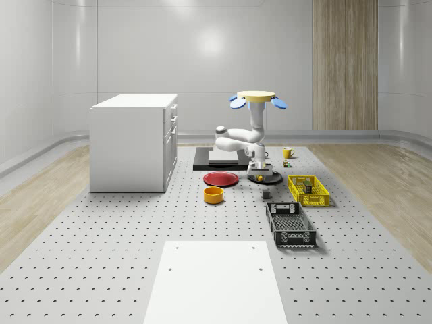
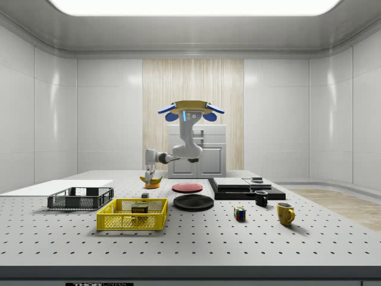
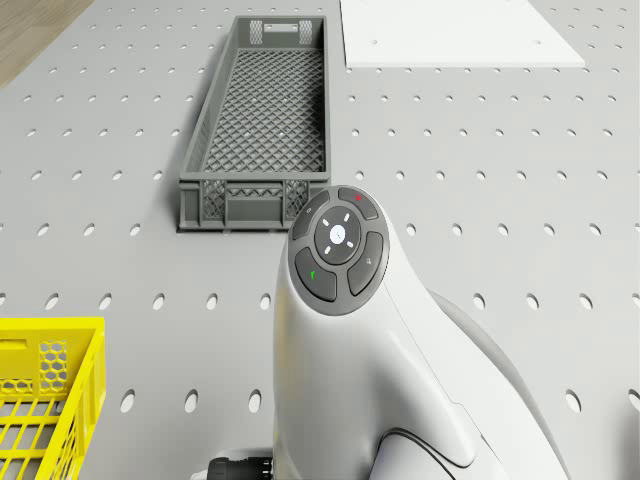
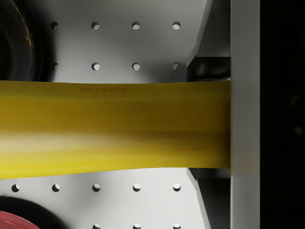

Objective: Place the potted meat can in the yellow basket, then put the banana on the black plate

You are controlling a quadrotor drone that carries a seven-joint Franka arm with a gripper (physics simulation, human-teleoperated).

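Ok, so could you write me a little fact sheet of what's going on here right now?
drone: hovering over the table
claw: low, near the black plate, shut on the banana
potted meat can: inside the yellow basket
banana: not on the black plate yet
nearby: grey crate, red plate

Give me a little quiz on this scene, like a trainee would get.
1. True or false: the potted meat can lies in the yellow basket.
2. What does the tool grip? A spoon; B banana; C nothing.
3. Does the drone rest on the table or hover?
Key: 1 true. 2 B. 3 It hovers above the table, with the tool lowered near the black plate.
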